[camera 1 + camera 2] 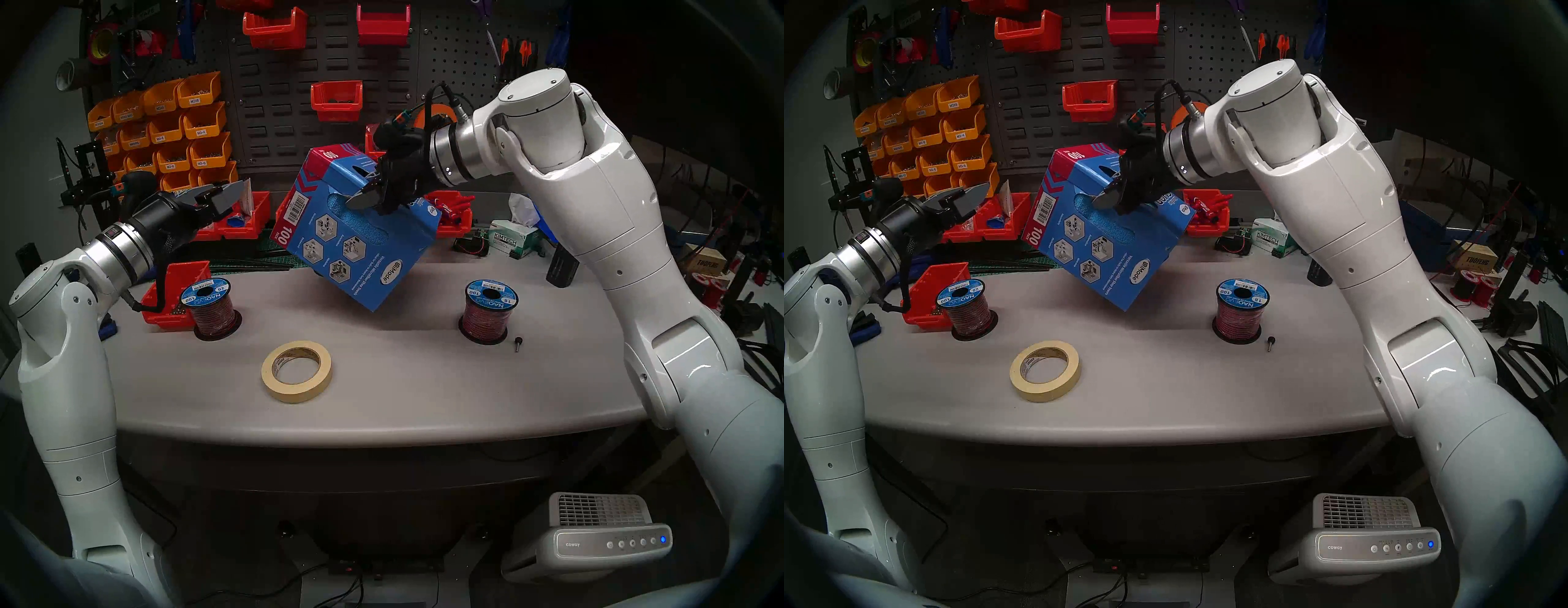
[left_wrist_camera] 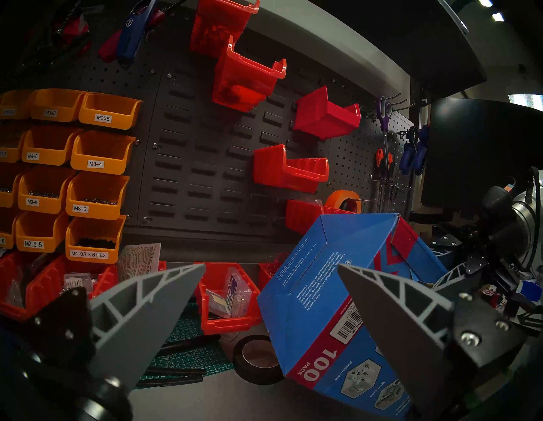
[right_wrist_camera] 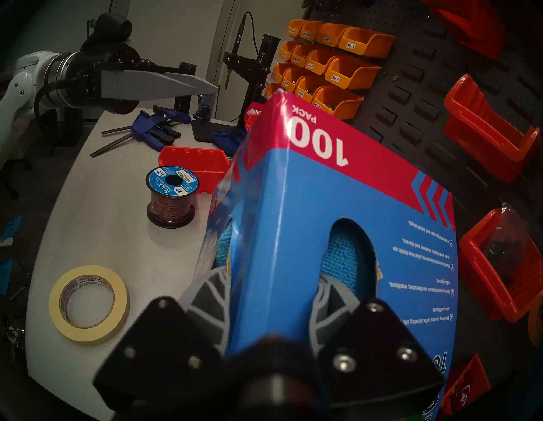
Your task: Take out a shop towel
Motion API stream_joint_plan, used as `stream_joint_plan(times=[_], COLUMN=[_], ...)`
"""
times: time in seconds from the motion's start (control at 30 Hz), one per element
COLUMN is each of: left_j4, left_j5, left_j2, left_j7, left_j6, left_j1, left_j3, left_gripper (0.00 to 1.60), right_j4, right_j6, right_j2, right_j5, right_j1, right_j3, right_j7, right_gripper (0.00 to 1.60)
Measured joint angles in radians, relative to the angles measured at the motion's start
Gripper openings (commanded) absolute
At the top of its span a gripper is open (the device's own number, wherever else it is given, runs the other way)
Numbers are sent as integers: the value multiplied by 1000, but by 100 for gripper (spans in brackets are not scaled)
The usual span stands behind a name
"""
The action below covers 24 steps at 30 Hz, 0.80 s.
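A grey desk (image 1: 382, 395) is set before a dark pegboard (image 1: 271, 106) hung with orange and red bins. A roll of masking tape (image 1: 296, 371) lies near the desk's front edge, with a wire spool (image 1: 209, 306) toward the left edge and another (image 1: 488, 312) toward the right. A blue carton (image 1: 360, 237) is held tilted above the desk's middle, clear of the surface. The right gripper (image 3: 271, 282) is clamped on the carton's corner, one of its fingers (image 3: 329, 294) pushed through an oval opening. The shop towel (image 3: 348, 252) is seen inside the carton. The left gripper (image 2: 270, 297) is held wide open and empty beside the carton.
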Motion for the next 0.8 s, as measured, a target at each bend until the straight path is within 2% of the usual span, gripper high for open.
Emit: stream_joint_plan(times=[0.3, 0.53, 0.8], left_j4=[-7, -16, -37], left_j5=[0, 0, -1], left_j2=[-13, -21, -32], left_j7=[-4, -10, -20], left_j6=[-3, -5, -7], left_j1=[6, 6, 6], left_j3=[-12, -14, -6], left_gripper=[160, 160, 160], right_j4=[-21, -76, -141], right_j6=[67, 134, 136], right_j2=[-15, -11, 47], right_j5=[71, 164, 283], right_j1=[28, 57, 91], right_j3=[-56, -81, -99], right_j7=[-67, -138, -148], right_gripper=[0, 0, 0])
